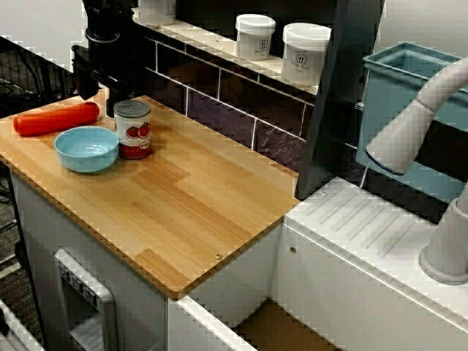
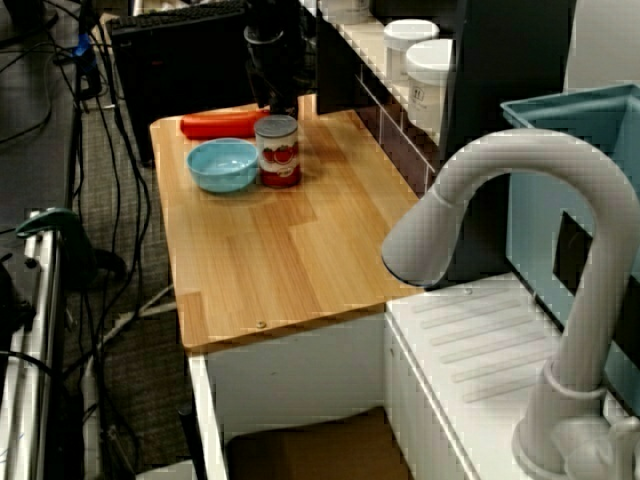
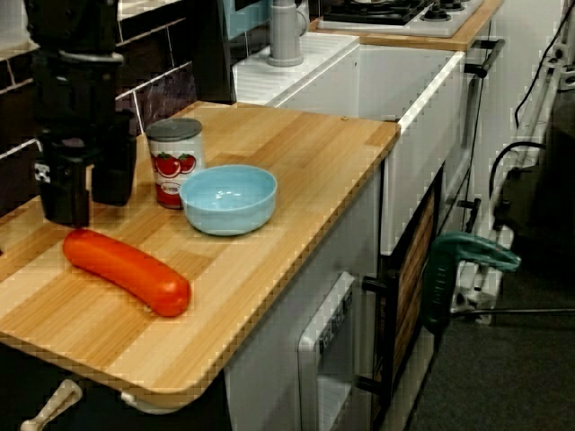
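Observation:
My black gripper (image 3: 88, 206) hangs open just above the wooden counter (image 1: 190, 197) near its back wall, with nothing between its fingers (image 3: 65, 184). A long red-orange sausage (image 3: 126, 271) lies on the counter just in front of the gripper in the view from the counter's end. A tomato can (image 3: 175, 162) stands upright beside the gripper, a small gap apart. A light blue bowl (image 3: 228, 198), empty, touches or nearly touches the can. From the front, the gripper (image 1: 102, 84) stands behind the can (image 1: 132, 129), bowl (image 1: 86, 148) and sausage (image 1: 56, 118). From the sink side, the gripper (image 2: 278, 98) is just behind the can (image 2: 278, 150).
Two white jars (image 1: 255, 36) (image 1: 305, 53) sit on a shelf above the dark tiled wall. A grey faucet (image 1: 409, 131) and a teal bin (image 1: 409, 80) stand at the sink to the right. A dark post (image 1: 333, 102) borders the counter's right end.

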You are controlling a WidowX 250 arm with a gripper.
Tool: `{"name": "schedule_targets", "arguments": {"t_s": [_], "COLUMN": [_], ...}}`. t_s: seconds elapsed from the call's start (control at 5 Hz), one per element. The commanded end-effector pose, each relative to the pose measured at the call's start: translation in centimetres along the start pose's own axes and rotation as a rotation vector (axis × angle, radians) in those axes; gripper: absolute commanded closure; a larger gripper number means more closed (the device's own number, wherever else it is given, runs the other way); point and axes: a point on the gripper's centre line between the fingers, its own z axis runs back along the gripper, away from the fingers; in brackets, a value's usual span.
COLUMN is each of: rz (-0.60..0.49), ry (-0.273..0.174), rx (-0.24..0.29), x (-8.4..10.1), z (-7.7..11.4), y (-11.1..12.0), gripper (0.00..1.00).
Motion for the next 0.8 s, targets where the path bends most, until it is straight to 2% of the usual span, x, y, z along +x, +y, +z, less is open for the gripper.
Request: {"name": "schedule_targets", "arguments": {"t_s": [0.0, 0.2, 0.6], "rz": [-0.086, -0.088, -0.132], "ry": [-0.017, -0.007, -0.010], "rx": [-0.069, -0.090, -0.093], "x": [0.5, 0.2, -0.8], "z": [3.8, 4.2, 4.7], "y": [-0.7, -1.3, -4.3], "gripper": [0.00, 0.00, 0.00]}}
